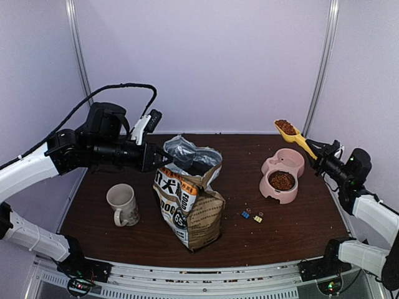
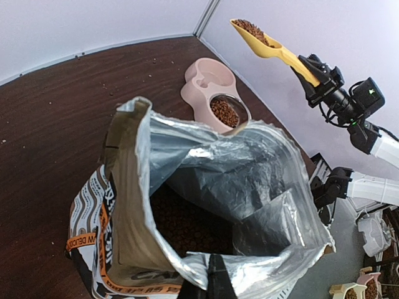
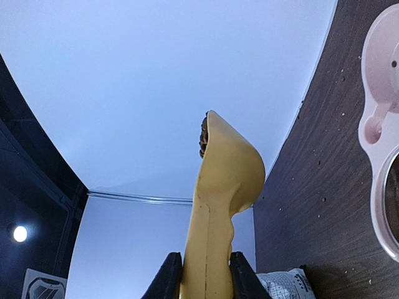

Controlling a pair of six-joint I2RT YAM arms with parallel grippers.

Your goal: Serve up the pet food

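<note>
Top external: pet food (image 1: 286, 127) in scoop (image 1: 299, 141), bowl (image 1: 290, 157).

In the right wrist view, the yellow scoop (image 3: 221, 187) hides nearly all of its pet food (image 3: 203, 134).

Left arm (image 1: 93, 149), right arm (image 1: 350, 169): jaws clamped

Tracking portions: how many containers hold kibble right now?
3: the yellow scoop in the right gripper, the near compartment of the pink bowl, the open bag mid-table.
</note>
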